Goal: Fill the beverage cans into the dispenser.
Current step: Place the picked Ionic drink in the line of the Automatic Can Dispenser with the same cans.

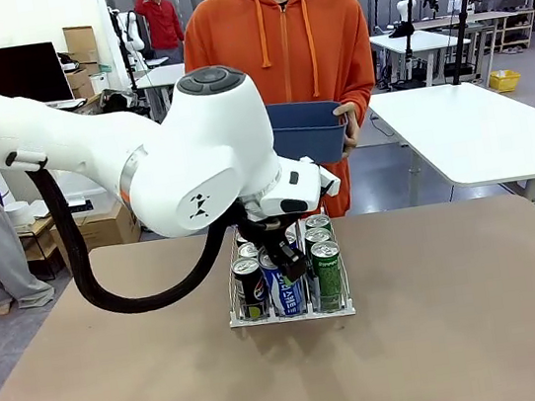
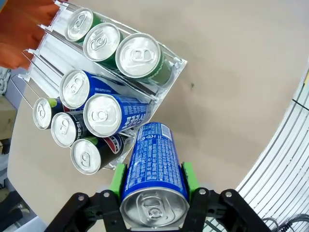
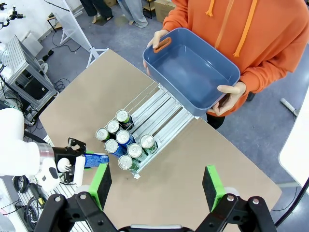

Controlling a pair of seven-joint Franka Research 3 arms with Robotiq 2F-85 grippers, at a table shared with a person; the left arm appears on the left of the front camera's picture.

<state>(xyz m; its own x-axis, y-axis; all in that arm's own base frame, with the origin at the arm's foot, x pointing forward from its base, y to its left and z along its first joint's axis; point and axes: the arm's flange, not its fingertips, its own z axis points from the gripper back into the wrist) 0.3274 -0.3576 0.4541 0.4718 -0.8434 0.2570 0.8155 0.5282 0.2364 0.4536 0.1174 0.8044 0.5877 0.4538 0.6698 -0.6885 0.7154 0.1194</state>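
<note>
Nearest the left wrist camera, the left gripper (image 2: 153, 186) has its jaws pinching a blue-and-white can (image 2: 153, 174) by its sides, a green pad pressed on each flank and the silver top facing the camera. The can hangs tilted just short of the dispenser (image 2: 174, 65), above the brown surface (image 2: 231, 96). The main risk, as I judge it, is a clash on the way in. The blue lane already holds two cans (image 2: 102, 115) close to the front, so the held one could knock the front can or catch the clear lip and wire divider. It could then tip or slide in the pads. A slanted entry could also jam it across two lanes.

Beyond, the black lane carries three cans (image 2: 86, 155) and the green lane three (image 2: 137, 55), all upright.

From above, the right gripper (image 3: 157, 186) hangs well clear of the rack with its jaws spread wide and nothing between the pads.

At the far side the person holds a blue tub (image 3: 193, 72) with both hands over the rack's back end. A hand (image 3: 231, 94) dipping lower there could meet the arm.
</note>
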